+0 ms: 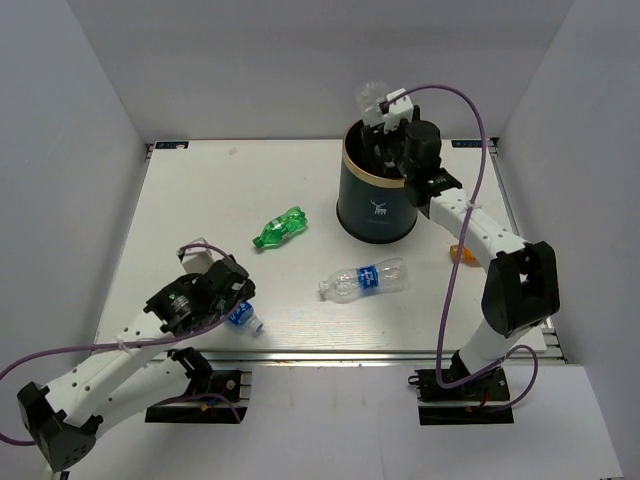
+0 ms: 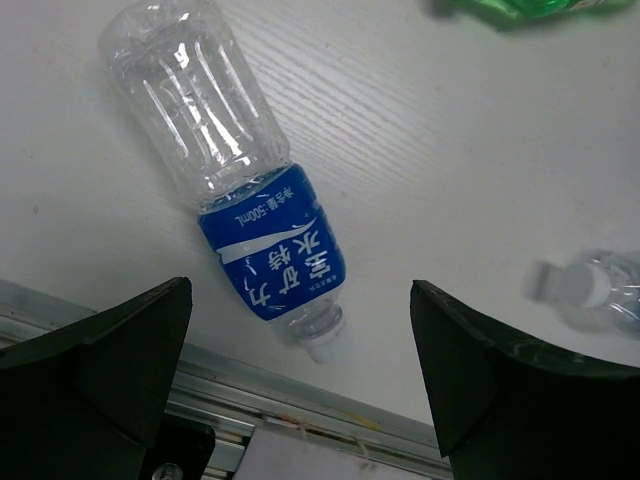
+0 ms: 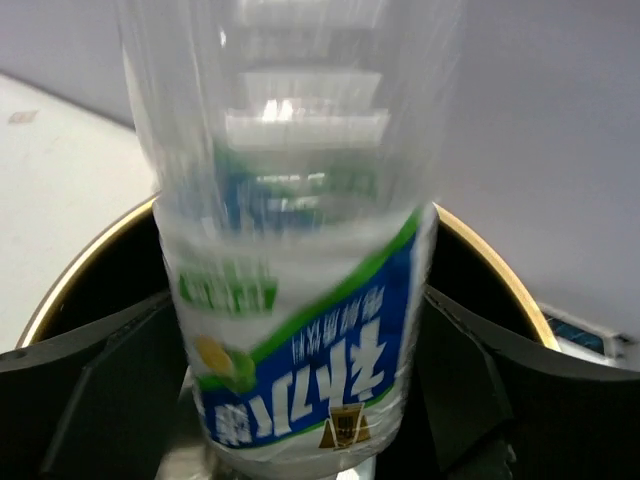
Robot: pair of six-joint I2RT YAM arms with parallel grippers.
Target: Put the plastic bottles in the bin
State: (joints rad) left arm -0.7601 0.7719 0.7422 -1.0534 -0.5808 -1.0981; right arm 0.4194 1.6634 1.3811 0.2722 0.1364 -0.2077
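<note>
White table (image 1: 200, 200), pale walls on three sides, both arms bolted at the near edge.

Bin (image 1: 375, 205): upright, back of the table, right of centre, mouth open upward.

Right gripper (image 1: 387, 125): you have it over the bin's mouth. Jaws are opening, already nearly wide, on both sides of the bottle (image 3: 300, 250). In the right wrist view this bottle stands on end between the fingers (image 3: 90, 400), with its blue-and-green label at finger height. The clear ribbed part above is blurred. The bin's gold rim curves behind it on both sides, and the bottle's lower end sits over the dark opening. You cannot tell how far down it reaches.

Left gripper (image 1: 232, 292): low over the near left part of the table, jaws wide. In the left wrist view the near bottle (image 2: 230, 180) lies flat on the table. Its white cap end falls roughly midway between the two finger pads (image 2: 100, 380), and the clear body slants away up and left. Neither pad touches it.

Loose on the table:
- centre bottle (image 1: 365, 279), clear with blue label, on its side in front of the bin;
- green bottle (image 1: 280, 229), on its side, left of the bin;
- orange bottle (image 1: 462, 253), mostly hidden behind the right arm.
</note>
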